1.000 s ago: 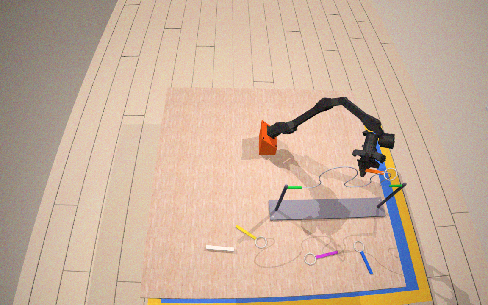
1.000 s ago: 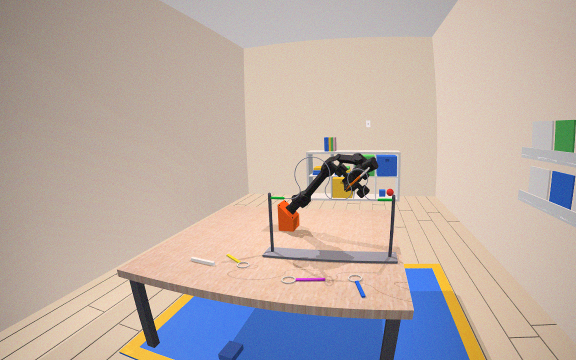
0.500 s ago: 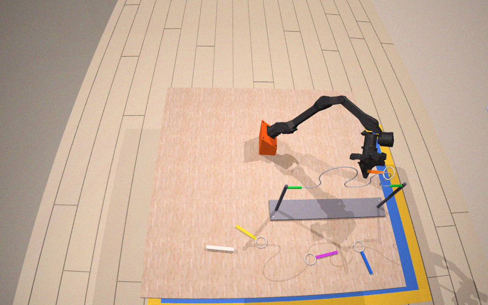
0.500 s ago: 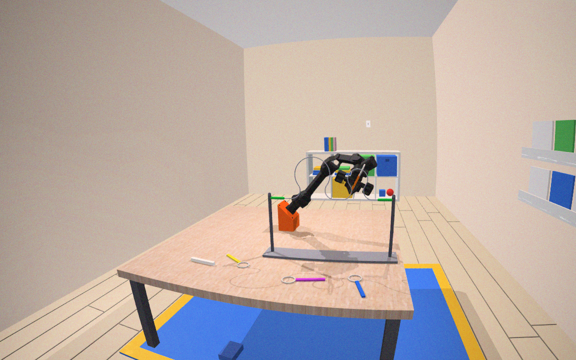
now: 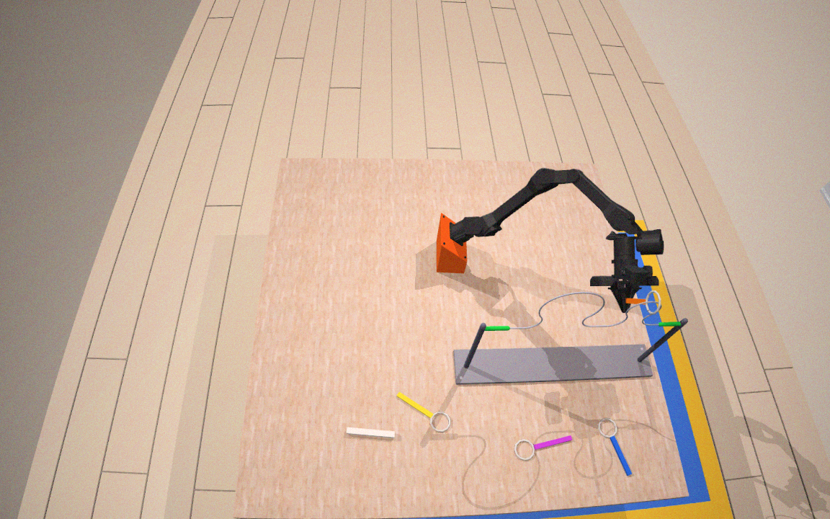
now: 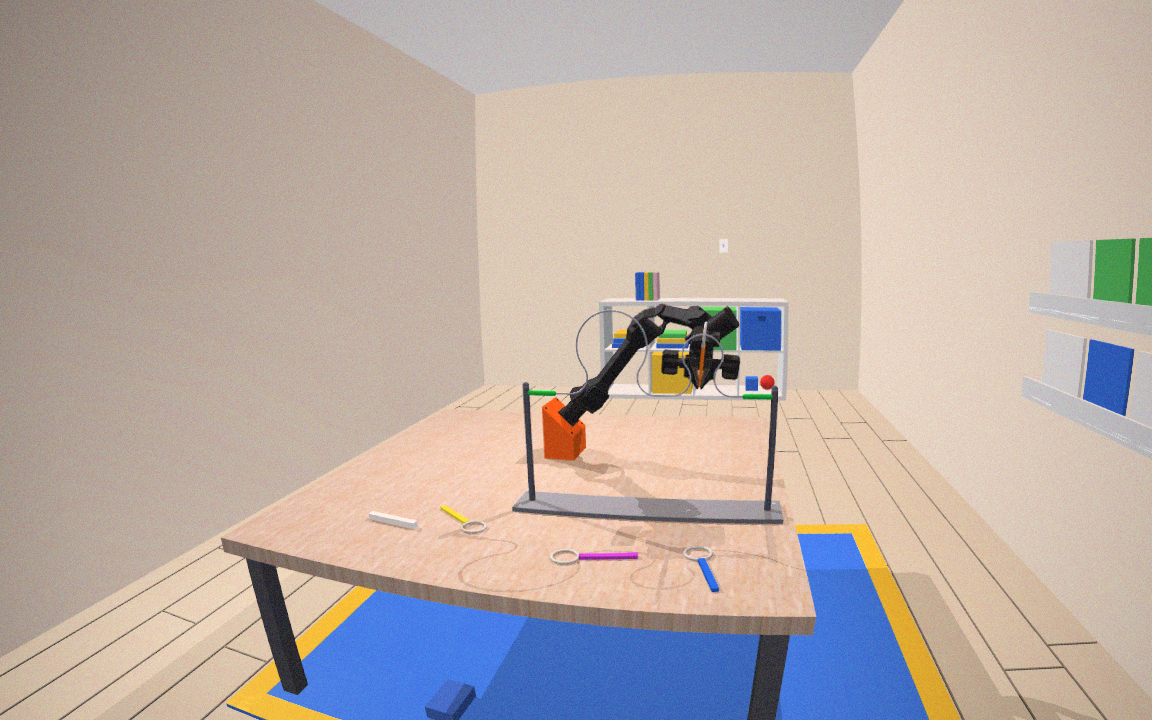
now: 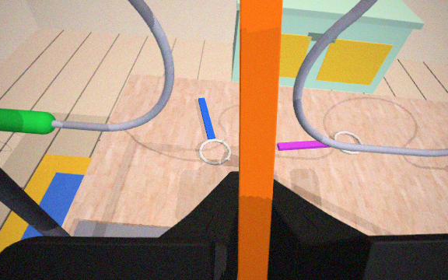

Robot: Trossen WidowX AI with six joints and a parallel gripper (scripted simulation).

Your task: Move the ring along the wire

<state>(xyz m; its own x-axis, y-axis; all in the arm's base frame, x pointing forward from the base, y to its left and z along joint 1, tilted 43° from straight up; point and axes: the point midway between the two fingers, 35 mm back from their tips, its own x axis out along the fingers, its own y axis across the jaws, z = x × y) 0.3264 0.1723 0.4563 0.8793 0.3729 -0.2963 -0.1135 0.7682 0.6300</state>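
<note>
The bench (image 6: 401, 501) was a pale wood-grain top on dark legs, standing over a blue rug (image 6: 562, 662) with a yellow border. On it stood one grey base plate (image 5: 553, 364) carrying two dark posts, one at the left (image 5: 474, 345) and one at the right (image 5: 663, 339). Between them ran a single thin grey wire (image 5: 566, 306) in loops, ending in one green sleeve (image 5: 496, 328) beside the left post and one green sleeve (image 5: 668, 323) beside the right post.

One black arm (image 5: 534, 193) rose from an orange mount (image 5: 452, 245) and reached over to the right-hand end of the wire. Its jaws (image 5: 627, 298) were clamped on the orange handle (image 7: 258, 117), a flat, straight, uniformly orange bar that stood upright in the exterior view.

The ring (image 5: 653, 300) was a thin pale hoop fixed at the handle's end, held in the air near the right-hand green sleeve. Whether the wire passed through it, or whether it touched the grey section, I could not tell.

Three spare rings lay on the bench in front of the base plate: one with a yellow handle (image 5: 415, 403), one with a magenta handle (image 5: 552, 442) and one with a blue handle (image 5: 619, 455). One white bar (image 5: 370, 432) lay to their left.
</note>
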